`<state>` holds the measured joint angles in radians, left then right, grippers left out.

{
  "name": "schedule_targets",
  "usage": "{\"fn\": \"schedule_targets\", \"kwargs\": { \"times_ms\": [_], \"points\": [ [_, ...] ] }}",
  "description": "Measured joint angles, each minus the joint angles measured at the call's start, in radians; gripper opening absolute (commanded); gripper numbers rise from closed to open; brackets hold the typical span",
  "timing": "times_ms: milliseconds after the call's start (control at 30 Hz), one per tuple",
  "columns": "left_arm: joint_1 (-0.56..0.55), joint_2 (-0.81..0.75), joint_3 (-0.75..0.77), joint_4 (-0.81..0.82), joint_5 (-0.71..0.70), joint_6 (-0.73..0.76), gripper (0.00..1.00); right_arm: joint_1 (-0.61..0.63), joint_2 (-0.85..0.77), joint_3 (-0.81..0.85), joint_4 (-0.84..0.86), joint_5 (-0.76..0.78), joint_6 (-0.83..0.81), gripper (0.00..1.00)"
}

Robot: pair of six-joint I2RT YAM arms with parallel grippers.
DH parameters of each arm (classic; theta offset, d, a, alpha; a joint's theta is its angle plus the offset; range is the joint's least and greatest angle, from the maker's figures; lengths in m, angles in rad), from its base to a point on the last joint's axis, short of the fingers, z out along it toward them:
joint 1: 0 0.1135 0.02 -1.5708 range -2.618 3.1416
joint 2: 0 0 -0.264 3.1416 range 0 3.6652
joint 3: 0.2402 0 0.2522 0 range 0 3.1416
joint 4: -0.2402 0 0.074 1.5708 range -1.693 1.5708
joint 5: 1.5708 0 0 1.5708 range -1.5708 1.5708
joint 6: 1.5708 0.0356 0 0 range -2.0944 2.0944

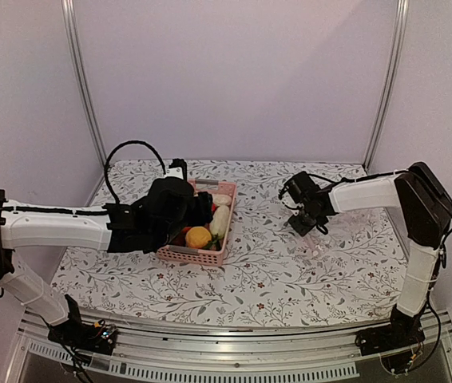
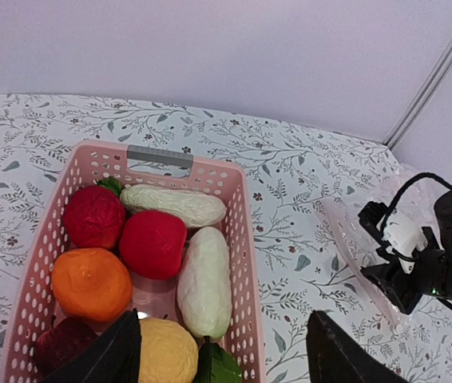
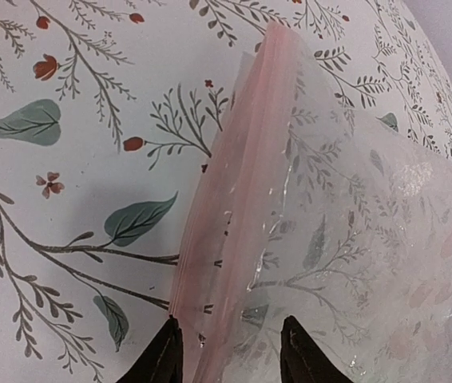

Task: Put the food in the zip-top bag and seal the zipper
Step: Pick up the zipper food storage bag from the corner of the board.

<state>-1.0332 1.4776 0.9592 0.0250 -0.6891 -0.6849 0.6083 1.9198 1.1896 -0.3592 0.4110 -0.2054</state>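
Only close up: zipper [image 3: 214,223] between fingertips of right tool [image 3: 230,355]

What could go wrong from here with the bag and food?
The right gripper straddles only the thin pale pink zipper strip of the clear crinkly plastic bag; the slick film might slip out. The left gripper hovers open over the tightly packed pink lattice basket; it may jostle the small toy fruits.

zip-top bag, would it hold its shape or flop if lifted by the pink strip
Probably floppy: the zip-top bag is thin clear film, wrinkled, lying on the table. Likely light, since it looks empty. The zipper strip looks thicker, so that edge may stay straighter while the rest sags.
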Motion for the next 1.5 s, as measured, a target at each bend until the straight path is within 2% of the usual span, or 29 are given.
{"fn": "schedule_targets", "kwargs": {
  "times_ms": [500,567,700,800,933,1100,1333,1500],
  "points": [
    [0.000,0.002,-0.007,0.014,0.007,0.000,0.70,-0.023,-0.021,-0.064,0.037,0.120,-0.061,0.28],
    [0.000,0.002,-0.007,0.018,0.008,0.000,0.70,-0.026,-0.021,-0.075,0.046,0.147,-0.079,0.28],
    [0.000,0.002,-0.007,0.024,0.008,0.002,0.70,-0.030,-0.021,-0.079,0.063,0.204,-0.109,0.35],
    [0.000,0.002,-0.007,0.029,0.008,0.004,0.70,-0.038,-0.021,-0.081,0.080,0.241,-0.133,0.36],
    [0.000,0.008,-0.007,0.043,0.008,0.006,0.70,-0.057,-0.013,-0.084,0.094,0.267,-0.155,0.26],
    [0.000,0.034,-0.006,0.051,0.020,0.013,0.70,-0.097,0.003,-0.085,0.097,0.270,-0.158,0.01],
    [0.000,0.090,0.039,0.059,0.041,0.034,0.70,-0.119,-0.035,-0.085,0.088,0.242,-0.169,0.00],
    [0.000,0.129,0.085,0.082,0.061,0.047,0.71,-0.119,-0.194,-0.062,0.025,0.138,-0.159,0.00]
  ]
}}
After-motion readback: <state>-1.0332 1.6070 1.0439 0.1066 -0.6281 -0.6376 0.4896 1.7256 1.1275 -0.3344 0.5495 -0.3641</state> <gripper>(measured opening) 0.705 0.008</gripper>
